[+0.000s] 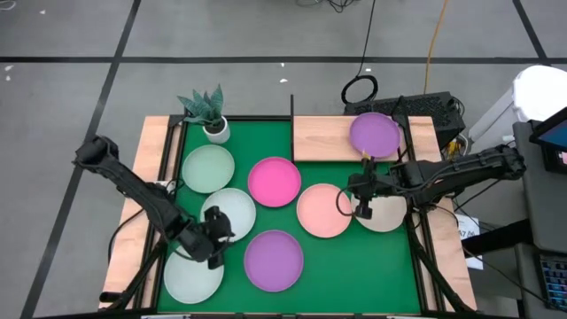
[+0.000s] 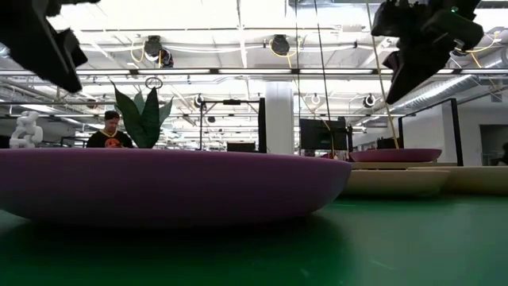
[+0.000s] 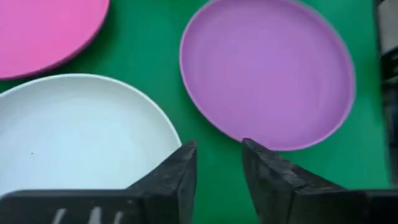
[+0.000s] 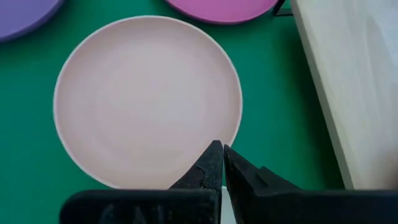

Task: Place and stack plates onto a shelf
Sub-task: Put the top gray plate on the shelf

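One purple plate (image 1: 374, 133) lies on the wooden shelf (image 1: 323, 137) at the far right. On the green mat lie two mint plates (image 1: 208, 168) (image 1: 188, 276), a white plate (image 1: 232, 211), a hot pink plate (image 1: 274, 181), a salmon plate (image 1: 321, 213), a beige plate (image 1: 387, 218) and a second purple plate (image 1: 274, 260). My left gripper (image 3: 219, 155) hangs open above the mat, between the white plate (image 3: 74, 130) and the purple plate (image 3: 267, 68). My right gripper (image 4: 222, 155) is shut, over the salmon plate's (image 4: 146, 99) rim beside the beige plate.
A potted plant (image 1: 213, 115) stands at the mat's far left corner. A dark post (image 1: 291, 106) rises at the shelf's left end. Cables and a dark box (image 1: 425, 111) lie beyond the shelf. A person (image 2: 109, 131) sits far behind the table.
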You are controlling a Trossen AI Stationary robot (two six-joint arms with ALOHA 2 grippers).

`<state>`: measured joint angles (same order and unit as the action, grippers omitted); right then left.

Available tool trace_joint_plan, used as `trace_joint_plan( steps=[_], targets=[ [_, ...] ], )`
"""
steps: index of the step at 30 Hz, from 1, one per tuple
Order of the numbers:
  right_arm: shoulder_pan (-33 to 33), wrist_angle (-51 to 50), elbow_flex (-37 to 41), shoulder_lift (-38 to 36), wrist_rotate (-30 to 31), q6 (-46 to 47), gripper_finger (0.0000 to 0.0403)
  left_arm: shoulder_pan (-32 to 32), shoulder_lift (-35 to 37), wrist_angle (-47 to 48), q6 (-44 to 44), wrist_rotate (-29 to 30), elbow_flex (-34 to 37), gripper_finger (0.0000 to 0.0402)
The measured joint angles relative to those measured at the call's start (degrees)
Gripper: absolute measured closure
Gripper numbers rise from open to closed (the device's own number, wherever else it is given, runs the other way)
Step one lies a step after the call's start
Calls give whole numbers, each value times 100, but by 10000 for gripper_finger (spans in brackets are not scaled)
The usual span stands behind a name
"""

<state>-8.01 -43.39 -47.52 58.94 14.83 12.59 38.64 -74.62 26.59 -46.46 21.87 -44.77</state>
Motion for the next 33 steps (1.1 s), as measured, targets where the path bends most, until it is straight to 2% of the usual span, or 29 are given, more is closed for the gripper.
trace_joint_plan(
  steps=[4,19,26,29,33],
  targets=[
    [2,8,23,0,2,-3,403,53,-361,-30,83,-106,0,244],
    [-53,242,22,0,-9,187,403,73,-1231,-23,130,-122,2,243],
    [-292,265,22,0,-11,167,403,93,-1675,-80,265,138,2,243],
    [-356,281,21,0,-11,128,403,92,-1846,-81,282,196,2,256],
    [-376,290,21,0,-9,128,403,104,-2019,-114,421,247,-12,313]
  ],
)
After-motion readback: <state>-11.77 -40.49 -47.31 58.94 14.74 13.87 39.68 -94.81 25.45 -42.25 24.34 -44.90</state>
